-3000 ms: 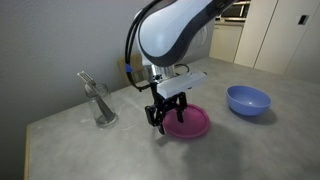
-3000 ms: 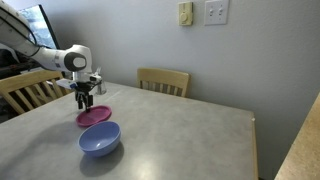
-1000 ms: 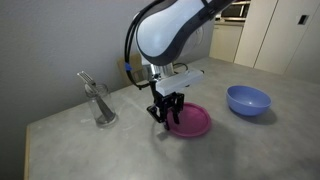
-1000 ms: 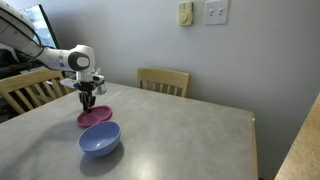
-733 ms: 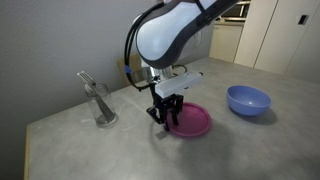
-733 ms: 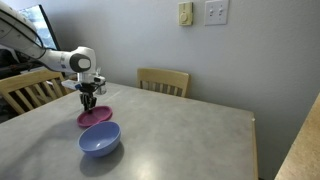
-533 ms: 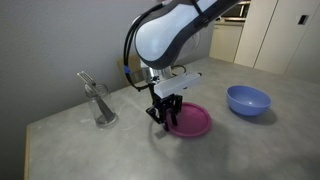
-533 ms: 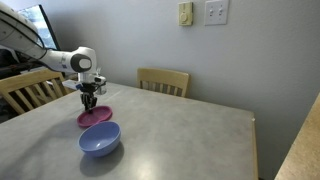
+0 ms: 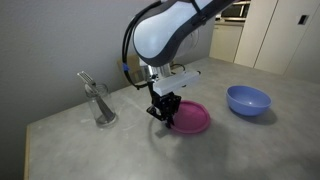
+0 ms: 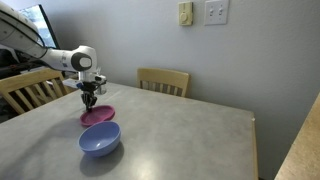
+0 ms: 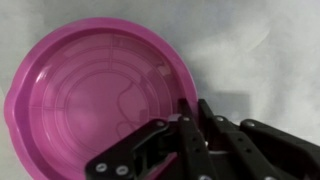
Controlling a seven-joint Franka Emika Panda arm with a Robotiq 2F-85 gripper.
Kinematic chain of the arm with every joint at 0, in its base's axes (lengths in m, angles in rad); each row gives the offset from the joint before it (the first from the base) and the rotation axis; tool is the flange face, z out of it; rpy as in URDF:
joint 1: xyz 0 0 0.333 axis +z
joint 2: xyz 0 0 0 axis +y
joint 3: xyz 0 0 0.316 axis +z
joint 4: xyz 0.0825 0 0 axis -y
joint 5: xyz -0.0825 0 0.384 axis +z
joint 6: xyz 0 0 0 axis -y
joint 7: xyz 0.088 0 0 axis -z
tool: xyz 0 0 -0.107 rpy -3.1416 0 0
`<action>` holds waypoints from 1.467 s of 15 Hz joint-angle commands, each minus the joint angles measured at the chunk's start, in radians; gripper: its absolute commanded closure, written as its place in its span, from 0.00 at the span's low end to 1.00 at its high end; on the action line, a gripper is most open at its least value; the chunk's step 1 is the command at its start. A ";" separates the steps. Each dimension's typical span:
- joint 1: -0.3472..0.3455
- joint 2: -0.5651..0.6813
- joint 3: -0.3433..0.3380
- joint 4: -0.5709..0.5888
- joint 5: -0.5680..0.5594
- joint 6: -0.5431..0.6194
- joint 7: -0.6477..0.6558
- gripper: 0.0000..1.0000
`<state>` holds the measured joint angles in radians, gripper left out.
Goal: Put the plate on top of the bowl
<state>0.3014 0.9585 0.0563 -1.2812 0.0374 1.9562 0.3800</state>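
The magenta-pink plate (image 9: 192, 119) (image 10: 98, 116) lies on the grey table, and it fills the left of the wrist view (image 11: 95, 90). My gripper (image 9: 164, 114) (image 10: 89, 104) (image 11: 195, 106) is shut on the plate's rim, one finger inside it and one outside. The periwinkle-blue bowl (image 9: 248, 100) (image 10: 99, 139) stands on the table apart from the plate, with nothing on it. In the wrist view the bowl is out of frame.
A clear glass with utensils (image 9: 100, 102) stands near the wall on the table (image 9: 120, 150). A wooden chair (image 10: 163, 80) is behind the table's far edge and another chair (image 10: 25, 88) sits beside the arm. The table edge (image 9: 27, 150) runs close to the glass.
The jaws have closed from partly open onto the plate's rim. The arm and the plate have hardly moved. The bowl is where it was.
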 commanded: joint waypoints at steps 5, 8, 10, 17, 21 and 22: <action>0.015 -0.027 -0.013 0.012 -0.017 -0.080 0.019 0.97; 0.028 -0.051 -0.016 0.021 -0.028 -0.134 0.043 0.97; 0.035 -0.066 -0.017 0.032 -0.037 -0.164 0.055 0.97; 0.065 -0.135 -0.027 0.041 -0.091 -0.262 0.111 0.97; 0.085 -0.181 -0.033 0.035 -0.124 -0.321 0.160 0.97; 0.089 -0.189 -0.033 0.034 -0.132 -0.335 0.173 0.97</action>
<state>0.3668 0.8121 0.0433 -1.2324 -0.0668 1.6759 0.5213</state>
